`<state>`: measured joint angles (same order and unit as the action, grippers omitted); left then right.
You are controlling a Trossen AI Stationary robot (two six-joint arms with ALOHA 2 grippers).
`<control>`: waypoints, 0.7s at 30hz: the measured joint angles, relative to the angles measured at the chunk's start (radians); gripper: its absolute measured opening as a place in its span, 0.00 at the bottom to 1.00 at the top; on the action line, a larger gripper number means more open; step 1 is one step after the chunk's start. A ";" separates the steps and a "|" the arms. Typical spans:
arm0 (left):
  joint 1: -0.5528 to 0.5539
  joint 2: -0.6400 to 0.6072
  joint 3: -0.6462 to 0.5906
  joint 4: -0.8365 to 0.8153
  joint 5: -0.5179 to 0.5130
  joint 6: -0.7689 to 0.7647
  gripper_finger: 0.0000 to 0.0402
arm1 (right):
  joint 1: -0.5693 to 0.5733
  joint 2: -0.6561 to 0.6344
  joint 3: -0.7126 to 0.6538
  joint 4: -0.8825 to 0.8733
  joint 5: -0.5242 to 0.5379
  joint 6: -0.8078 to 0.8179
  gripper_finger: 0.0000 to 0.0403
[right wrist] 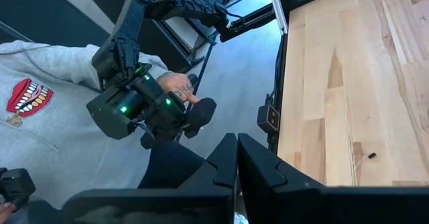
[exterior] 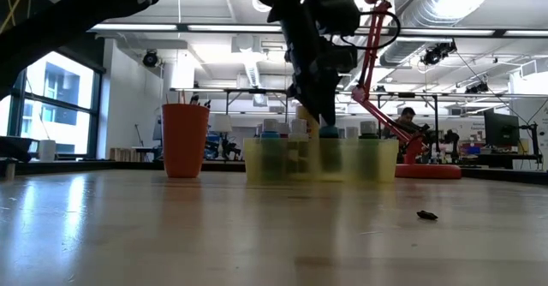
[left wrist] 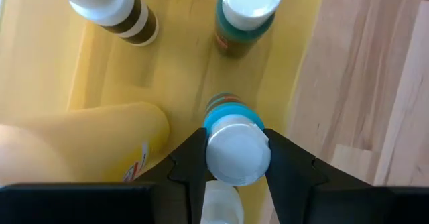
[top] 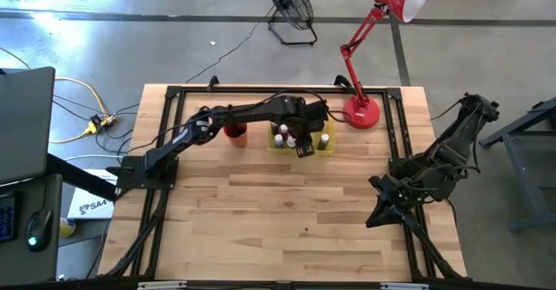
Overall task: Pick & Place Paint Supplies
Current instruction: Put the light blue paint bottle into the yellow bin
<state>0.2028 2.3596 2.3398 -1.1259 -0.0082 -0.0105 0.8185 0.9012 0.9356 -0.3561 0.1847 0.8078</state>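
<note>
At the far left of the wooden surface (top: 287, 229), your left arm's base sits by the edge and the arm reaches across toward the back middle. Just right of its elbow stands the red cup (top: 234, 131), upright and outside the tray. Next comes the yellow tray (top: 276, 144), where your left gripper (top: 304, 148) hangs over the contents. In the left wrist view your left gripper's jaws are part open around a small blue-bodied bottle's white cap, one finger on each side, with the bottle inside the tray. Close by it in the tray you have a green-bodied bottle (left wrist: 244, 16), a dark striped bottle (left wrist: 114, 9) and a larger yellow bottle (left wrist: 80, 140) standing upright. From the low view, more capped bottles line up behind the tray wall (exterior: 282, 162). Right of the tray stands the red desk lamp (top: 365, 108). Over at the right edge your right gripper (top: 375, 214) waits, jaws pressed together, holding nothing. Its wrist view shows a person (right wrist: 47, 90) in a grey sweatshirt gripping a handheld controller (right wrist: 147, 110).
</note>
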 joint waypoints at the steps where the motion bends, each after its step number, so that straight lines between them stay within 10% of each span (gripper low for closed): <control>1: 0.000 0.003 0.000 0.000 0.000 0.000 0.30 | 0.000 0.000 0.000 0.000 0.000 0.000 0.01; 21: 0.000 0.027 0.001 0.030 0.002 0.002 0.30 | 0.000 0.000 0.000 0.000 0.000 0.002 0.01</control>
<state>0.2028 2.3867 2.3409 -1.0958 -0.0067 -0.0085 0.8185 0.9012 0.9356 -0.3557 0.1844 0.8097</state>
